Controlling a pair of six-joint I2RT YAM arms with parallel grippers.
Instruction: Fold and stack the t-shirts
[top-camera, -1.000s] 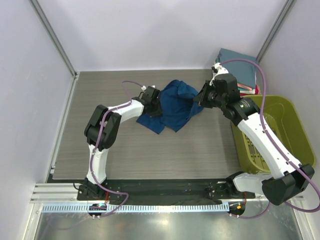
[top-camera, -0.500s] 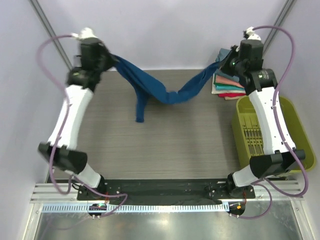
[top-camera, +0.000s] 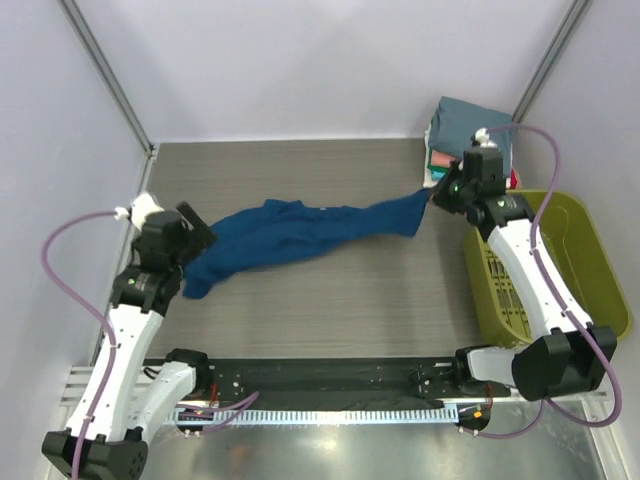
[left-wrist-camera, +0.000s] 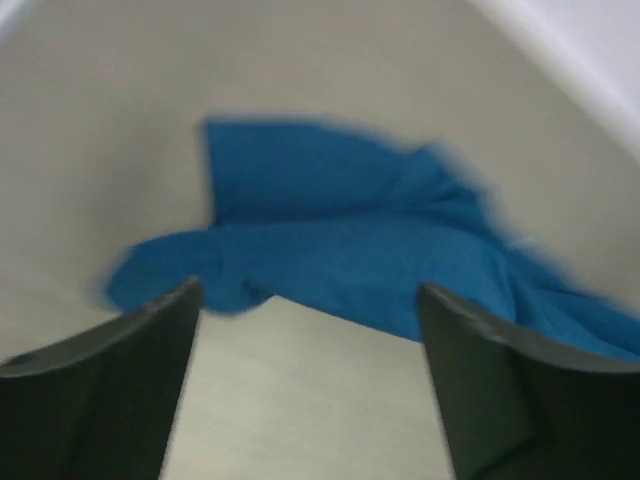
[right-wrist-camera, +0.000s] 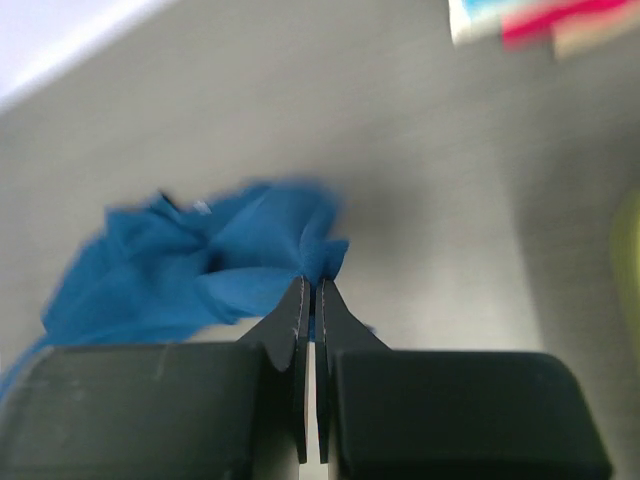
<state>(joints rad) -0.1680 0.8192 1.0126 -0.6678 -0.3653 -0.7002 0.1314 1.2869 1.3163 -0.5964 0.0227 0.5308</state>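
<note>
A dark blue t-shirt (top-camera: 300, 232) lies stretched in a crumpled band across the middle of the table. My right gripper (top-camera: 436, 196) is shut on its right end, well above the table; in the right wrist view the fingertips (right-wrist-camera: 310, 288) pinch a fold of the blue cloth (right-wrist-camera: 190, 275). My left gripper (top-camera: 199, 238) stands open just beside the shirt's left end. The left wrist view shows only bare table between that gripper's (left-wrist-camera: 308, 298) fingers, with the shirt (left-wrist-camera: 350, 245) lying beyond the tips. A stack of folded t-shirts (top-camera: 472, 128), slate-teal on top, sits at the back right.
An olive-green plastic basket (top-camera: 560, 215) stands at the right edge, next to the right arm. The folded stack's coloured edges (right-wrist-camera: 540, 18) show at the top of the right wrist view. Walls close in the table at the back and on both sides.
The left arm rose from the table, and both arms held the shirt up between them. Most of the shirt now lies on the table. The left gripper has opened and let go of its end.
</note>
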